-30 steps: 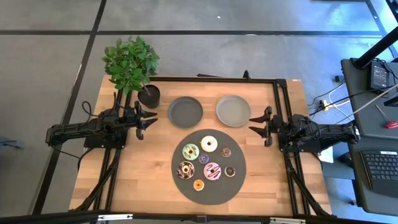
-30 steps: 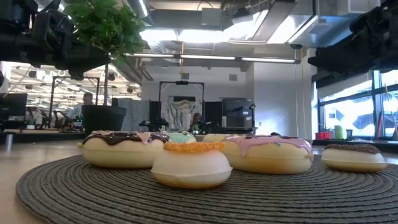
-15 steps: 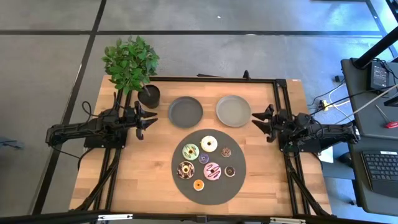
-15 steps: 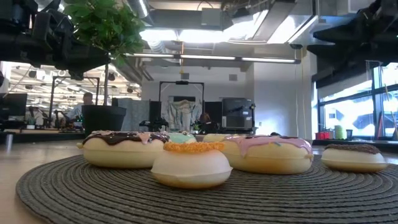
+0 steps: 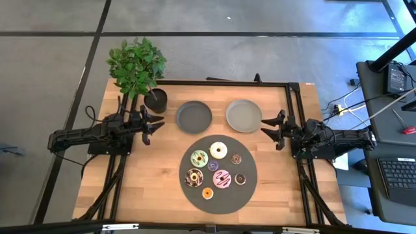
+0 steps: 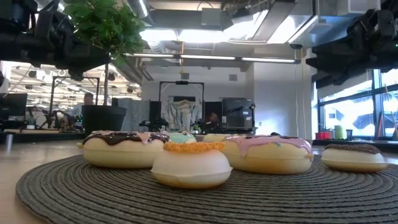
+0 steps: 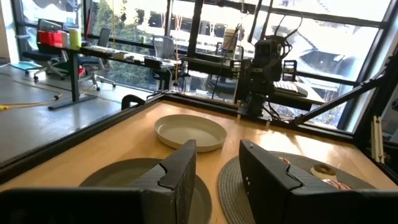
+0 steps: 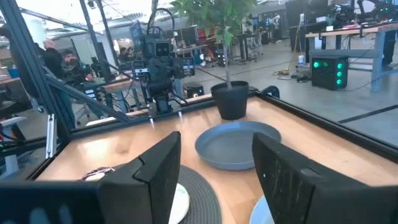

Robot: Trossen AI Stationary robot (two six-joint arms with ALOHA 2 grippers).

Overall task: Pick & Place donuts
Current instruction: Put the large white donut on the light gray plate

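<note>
Several small iced donuts lie flat on a dark round mat (image 5: 247, 188) at the table's near middle: white (image 5: 218, 150), green (image 5: 199, 158), pink (image 5: 221, 178), orange (image 5: 207, 193). The low view shows the orange one (image 6: 191, 163) in front. My left gripper (image 5: 158, 125) hovers open left of the mat, pointing toward the table's right. My right gripper (image 5: 265, 125) hovers open right of the mat, facing it. Their own wrist views show the left (image 7: 217, 152) and right (image 8: 216, 143) fingers parted over the plates, holding nothing.
Two grey plates stand just beyond the mat, a darker one (image 5: 194, 117) and a lighter one (image 5: 243, 115). A potted plant (image 5: 138, 68) stands at the far left corner, close to my left gripper. Bare wood lies left and right of the mat.
My right gripper drew back a little toward the table's right edge, then came forward again toward the plates, ending slightly nearer the far edge than a second ago. The donuts and plates stayed where they were.
</note>
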